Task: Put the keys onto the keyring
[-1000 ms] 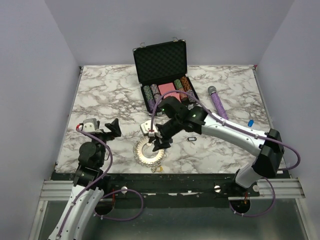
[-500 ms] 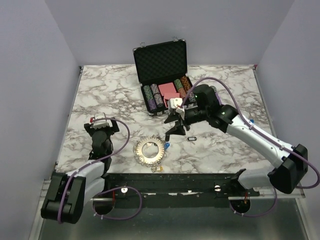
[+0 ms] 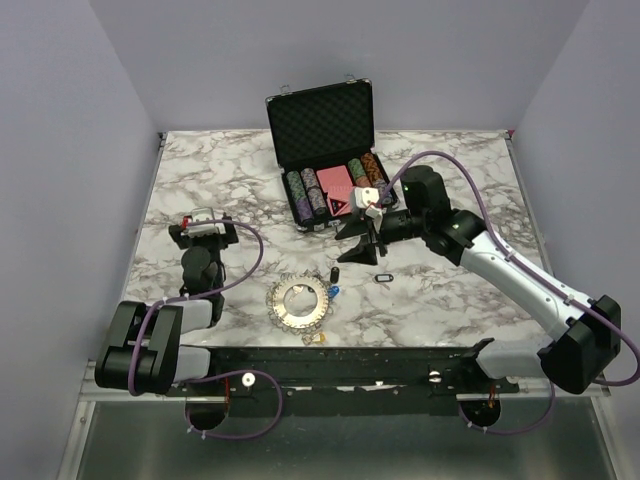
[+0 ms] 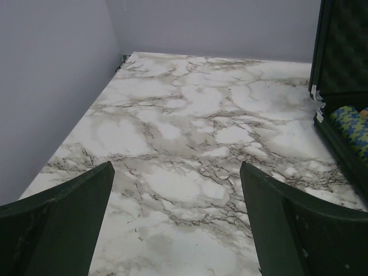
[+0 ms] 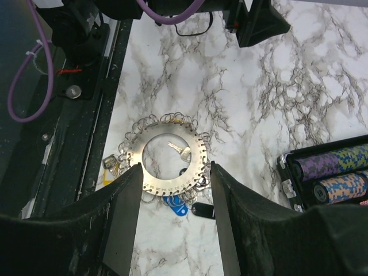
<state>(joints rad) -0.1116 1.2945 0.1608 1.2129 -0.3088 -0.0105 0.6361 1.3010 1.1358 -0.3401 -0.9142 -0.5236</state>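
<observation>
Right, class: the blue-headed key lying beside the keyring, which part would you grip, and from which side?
Probably its plastic head, coming straight down from above. The blue key lies flat on the table, and the head juts clear of the keyring, while its other end meets the ring's fringe, where fingers could snag.

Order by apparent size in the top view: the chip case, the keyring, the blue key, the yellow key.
Largest: chip case.
Then keyring.
Last, blue key and yellow key: both tiny, too alike to rank.
</observation>
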